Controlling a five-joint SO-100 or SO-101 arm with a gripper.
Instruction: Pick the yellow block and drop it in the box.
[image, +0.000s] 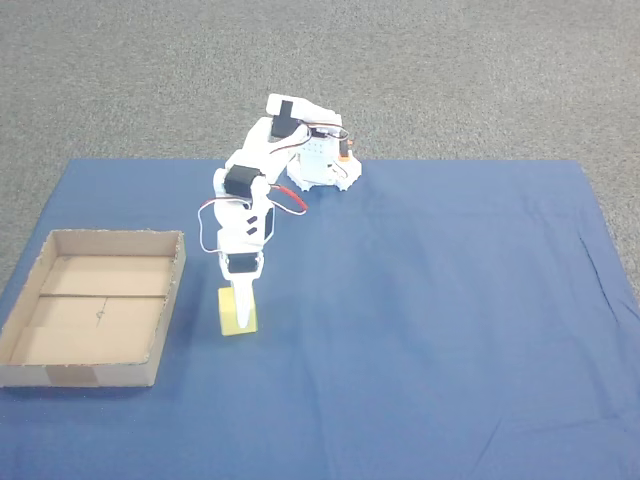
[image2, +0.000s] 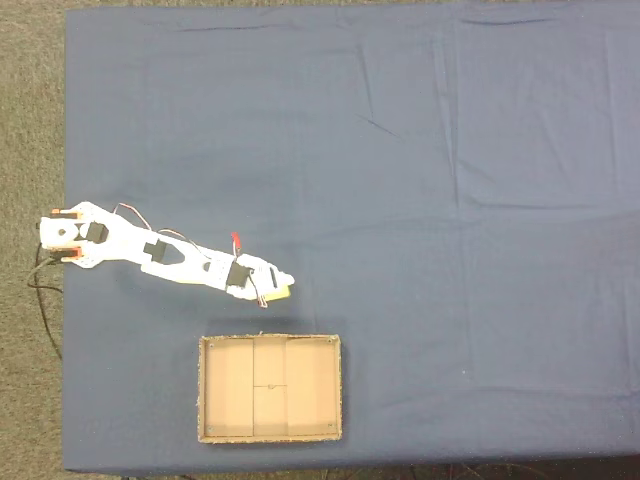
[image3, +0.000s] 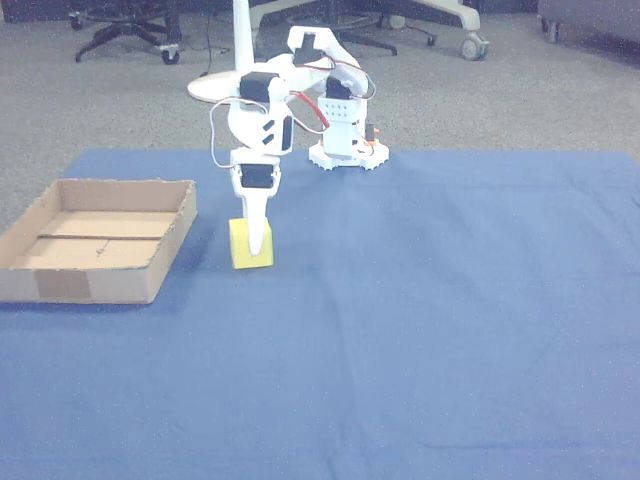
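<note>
The yellow block (image: 236, 318) rests on the blue cloth just right of the box (image: 60, 372), and it also shows in the other view (image3: 250, 250) and partly from above (image2: 281, 293). My white gripper (image: 243, 300) points straight down onto the block. One finger (image3: 256, 222) lies across the block's front face; the other finger is hidden behind it. The jaws look shut on the block, which still touches the cloth. The box (image3: 70, 285) is a shallow brown cardboard tray with a brown tape patch on its near wall; from above the box (image2: 206, 390) shows nothing inside.
The blue cloth (image: 430, 320) covers the work area, with grey carpet (image: 480, 70) beyond its edges. The arm's base (image: 322, 170) stands at the cloth's far edge. Office chair legs (image3: 125, 25) stand far behind.
</note>
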